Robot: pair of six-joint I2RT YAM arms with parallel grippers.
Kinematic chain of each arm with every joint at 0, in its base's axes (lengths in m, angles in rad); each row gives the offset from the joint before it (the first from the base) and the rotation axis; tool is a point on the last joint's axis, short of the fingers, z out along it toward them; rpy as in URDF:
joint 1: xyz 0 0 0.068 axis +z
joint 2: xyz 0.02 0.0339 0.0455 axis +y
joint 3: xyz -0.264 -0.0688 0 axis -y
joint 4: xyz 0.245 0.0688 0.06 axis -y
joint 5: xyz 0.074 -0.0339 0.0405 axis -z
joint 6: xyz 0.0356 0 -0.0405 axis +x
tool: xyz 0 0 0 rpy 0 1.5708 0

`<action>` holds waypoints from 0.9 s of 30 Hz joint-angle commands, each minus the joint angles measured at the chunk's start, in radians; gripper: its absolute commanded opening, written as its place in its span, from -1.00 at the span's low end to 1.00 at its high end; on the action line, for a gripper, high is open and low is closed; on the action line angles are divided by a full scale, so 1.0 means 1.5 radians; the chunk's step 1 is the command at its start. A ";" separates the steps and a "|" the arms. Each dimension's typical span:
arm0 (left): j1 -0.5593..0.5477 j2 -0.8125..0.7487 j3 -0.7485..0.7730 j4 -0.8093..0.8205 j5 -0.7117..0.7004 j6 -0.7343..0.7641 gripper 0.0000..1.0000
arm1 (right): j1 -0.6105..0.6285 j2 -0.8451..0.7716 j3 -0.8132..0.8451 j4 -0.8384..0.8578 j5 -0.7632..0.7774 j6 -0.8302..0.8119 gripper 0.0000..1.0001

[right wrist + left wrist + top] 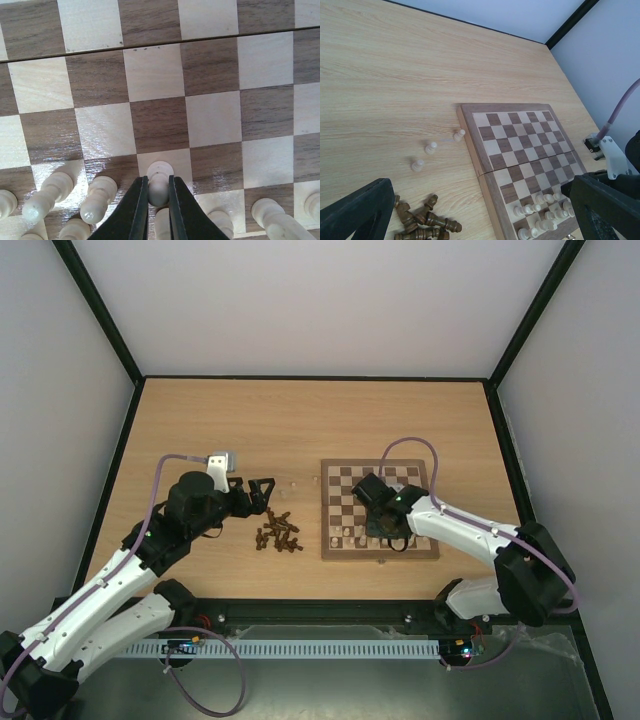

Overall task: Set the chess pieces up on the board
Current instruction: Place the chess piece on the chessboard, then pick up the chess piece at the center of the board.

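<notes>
The board lies right of centre, also seen in the left wrist view as board. My right gripper is starting to open around a pale pawn standing on a light square in the near rows, among other pale chess pieces. In the top view the right gripper hangs low over the board's near rows. A heap of dark pieces lies left of the board. My left gripper stands open high above the table, behind and left of that dark heap. Three pale pawns stand on the table beside the board.
Table walls with dark frame posts close in the back and sides. The right arm's purple cable arches over the board's far right corner. A small clasp sits on the board's near edge.
</notes>
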 commanded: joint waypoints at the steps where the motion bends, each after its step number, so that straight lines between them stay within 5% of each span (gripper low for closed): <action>1: 0.004 0.000 -0.010 0.011 0.000 0.009 0.99 | -0.002 0.018 -0.008 -0.008 -0.003 -0.006 -0.72; 13: 0.004 0.000 -0.011 0.010 -0.003 0.009 0.99 | -0.002 -0.007 0.054 -0.049 0.030 -0.022 -0.06; 20: 0.004 -0.002 -0.007 0.006 -0.009 0.009 0.99 | -0.002 0.025 0.192 -0.041 0.021 -0.086 -0.01; 27: 0.004 -0.021 0.005 -0.013 -0.028 0.009 0.99 | 0.002 0.172 0.349 0.027 -0.119 -0.165 -0.10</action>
